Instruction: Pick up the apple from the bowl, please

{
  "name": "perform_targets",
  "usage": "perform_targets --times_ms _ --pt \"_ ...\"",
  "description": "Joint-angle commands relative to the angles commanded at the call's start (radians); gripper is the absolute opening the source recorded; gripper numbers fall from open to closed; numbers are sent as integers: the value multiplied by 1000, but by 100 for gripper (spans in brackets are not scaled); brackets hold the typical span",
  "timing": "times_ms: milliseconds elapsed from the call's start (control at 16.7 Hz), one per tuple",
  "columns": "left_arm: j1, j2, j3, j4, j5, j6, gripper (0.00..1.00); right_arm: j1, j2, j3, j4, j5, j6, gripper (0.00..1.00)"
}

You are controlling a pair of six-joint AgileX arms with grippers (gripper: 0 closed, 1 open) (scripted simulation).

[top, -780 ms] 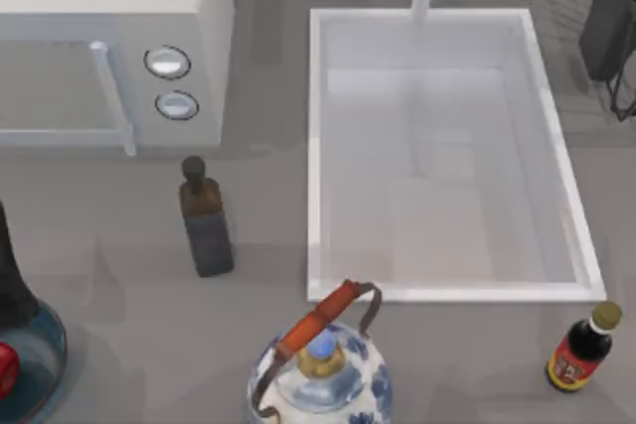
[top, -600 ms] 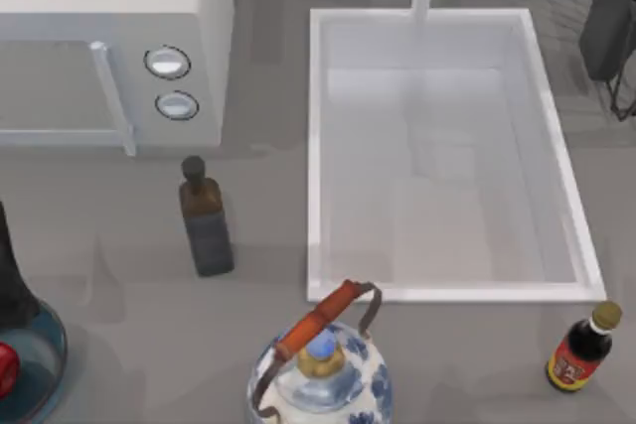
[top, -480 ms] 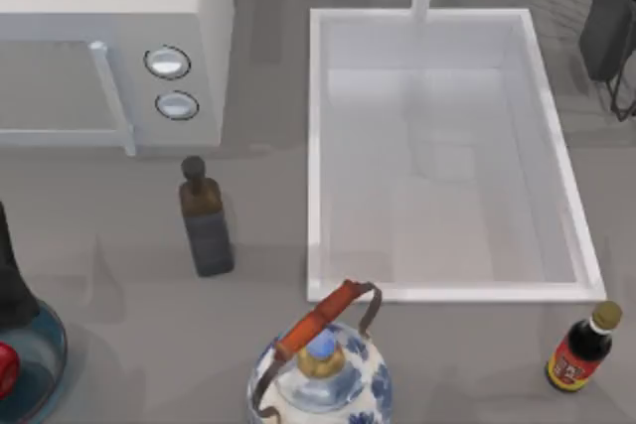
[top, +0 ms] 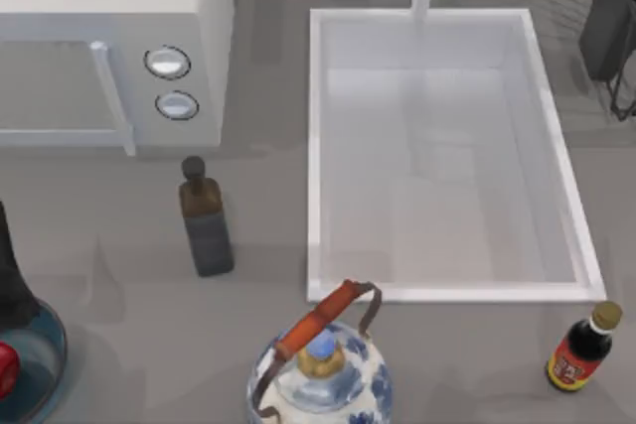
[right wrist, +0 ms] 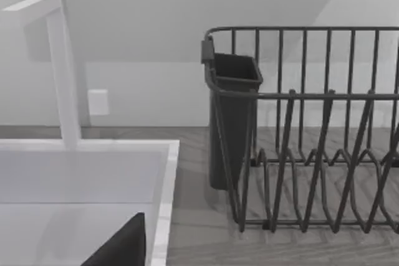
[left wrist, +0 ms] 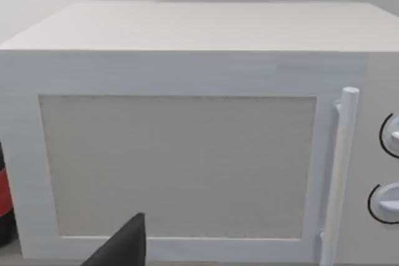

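Note:
The apple [top: 5, 369] is a small glossy red fruit, cut off by the top view's left edge. It lies inside the blue glass bowl [top: 48, 337] at the table's front left corner. My left arm [top: 12, 285] is a dark shape rising over the bowl's far rim, right beside the apple. A dark part of the left gripper [left wrist: 128, 246] shows in the left wrist view, facing the microwave. My right arm [top: 608, 17] is out of the top view, facing the dish rack at the back right, and a dark part of its gripper [right wrist: 124, 246] shows in the right wrist view.
A white microwave [top: 109, 37] stands at the back left. A dark bottle [top: 205, 217] stands in front of it. The white sink [top: 442, 151] fills the middle right, with a patterned teapot [top: 320, 369], a red-labelled sauce bottle [top: 581, 350] and a dish rack [right wrist: 312, 129] nearby.
The left arm's dark body has shifted only very slightly over the bowl. The apple, the bowl and the right arm have stayed put.

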Motion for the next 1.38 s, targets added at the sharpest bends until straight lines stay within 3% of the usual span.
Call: perform_targets --times_ms 780,1020,1380 --pt "4 35 30 -35 0 4 100 0 0 0 0 0 0 100" --pt "22 229 171 -225 0 26 100 0 0 0 0 0 0 100" --pt "62 725 470 -670 1 70 100 0 0 0 0 0 0 100"
